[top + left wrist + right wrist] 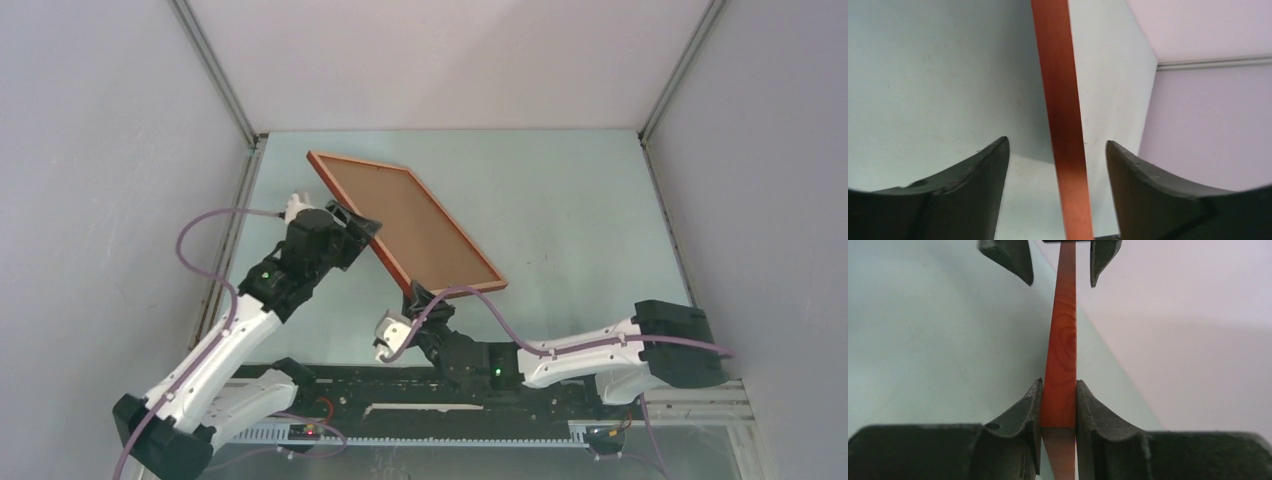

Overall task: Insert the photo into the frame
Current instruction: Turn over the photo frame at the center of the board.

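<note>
- Top external view: the one frame (360, 161) is off the table (580, 200), tilted, its far corner toward the back wall. Its opening is filled by a plain brown backing board (405, 222).
- Count: one frame, one board, two arms, two grippers.
- The left arm reaches up from the near left corner, elbow bent. The left gripper (368, 232) is at the frame's left long edge.
- Left wrist view: its fingers (988, 165) stand apart on either side of that reddish-brown edge, with a gap on both sides and no grip.
- The right arm lies low along the near edge, its wrist turned up. The right gripper (422, 297) is at the frame's near corner.
- Right wrist view: its fingers (1023, 405) are pinched tight on the frame's thin edge.
</note>
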